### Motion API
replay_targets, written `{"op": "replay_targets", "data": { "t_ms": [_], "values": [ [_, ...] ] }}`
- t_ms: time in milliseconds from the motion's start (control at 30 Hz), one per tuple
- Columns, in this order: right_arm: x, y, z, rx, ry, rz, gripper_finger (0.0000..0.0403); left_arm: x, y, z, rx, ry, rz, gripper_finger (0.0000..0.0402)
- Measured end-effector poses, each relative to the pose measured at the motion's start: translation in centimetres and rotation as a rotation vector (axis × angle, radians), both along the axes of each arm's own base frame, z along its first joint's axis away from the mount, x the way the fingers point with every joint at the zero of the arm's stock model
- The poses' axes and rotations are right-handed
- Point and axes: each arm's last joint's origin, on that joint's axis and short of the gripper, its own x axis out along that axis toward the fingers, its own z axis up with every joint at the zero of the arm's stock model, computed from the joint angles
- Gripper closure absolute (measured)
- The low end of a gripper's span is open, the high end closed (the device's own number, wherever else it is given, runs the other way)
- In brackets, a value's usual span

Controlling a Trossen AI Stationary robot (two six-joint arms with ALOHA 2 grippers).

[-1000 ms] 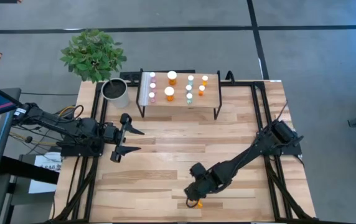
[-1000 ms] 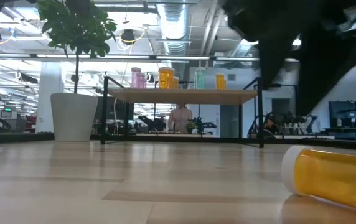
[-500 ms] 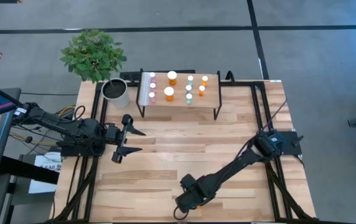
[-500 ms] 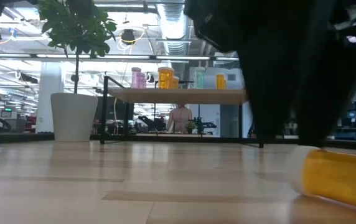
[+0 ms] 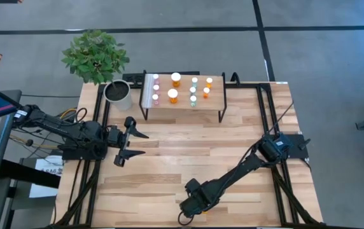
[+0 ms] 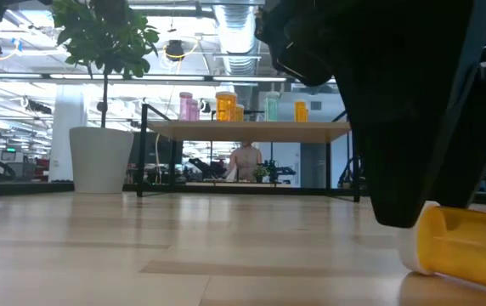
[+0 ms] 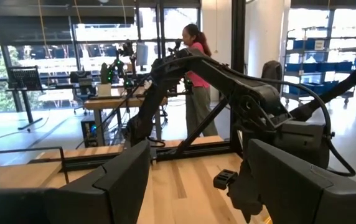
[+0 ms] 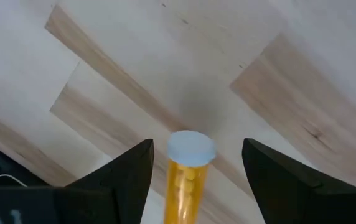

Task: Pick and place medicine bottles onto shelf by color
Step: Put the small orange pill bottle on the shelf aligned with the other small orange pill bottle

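Your right gripper (image 8: 190, 168) is low at the near edge of the table (image 5: 188, 152), fingers (image 8: 119, 174) spread wide w/ an orange bottle (image 8: 187, 174) lying on its side between them. No contact that you can see in the right wrist view: gap on both sides of the bottle, so the claw is released, not grasping. White cap (image 8: 191, 148) points away from the wrist. In the low view the same bottle (image 6: 464, 246) lies flat on the wood, the dark bulk of the arm right over it.

From above, the right gripper (image 5: 189, 208) sits near the front edge, roughly mid-table; the bottle itself is hidden under it there.

Your left gripper (image 5: 126, 141) waits on the left side of the table, fingers apart, holding nothing, well clear of the shelf (image 5: 182, 102).

Shelf is at the far edge, beside the plant pot (image 5: 118, 94). On top you've got: pink bottles (image 5: 156, 88) at the left end, two larger orange ones (image 5: 174, 88) next, pale green ones (image 5: 194, 90) after that, small orange ones (image 5: 207, 87) at the right end. All upright, caps up.

A person (image 7: 196, 74) stands in the room behind, in the left wrist view.
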Motion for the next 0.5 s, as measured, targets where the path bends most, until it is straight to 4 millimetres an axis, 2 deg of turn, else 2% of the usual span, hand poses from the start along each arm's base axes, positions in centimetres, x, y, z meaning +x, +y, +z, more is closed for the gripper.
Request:
{"op": "replay_targets", "data": {
  "t_ms": [233,500],
  "values": [
    [0.0,-0.1,0.0,-0.005,0.001,-0.002,0.0136,0.0,0.0,0.0,0.000,0.000,0.000,0.0143],
    [0.4,-0.1,-1.2,0.048,-0.040,-0.005,0.0172,0.0,0.0,0.0,0.000,-0.001,0.000,0.0143]
  ]
}}
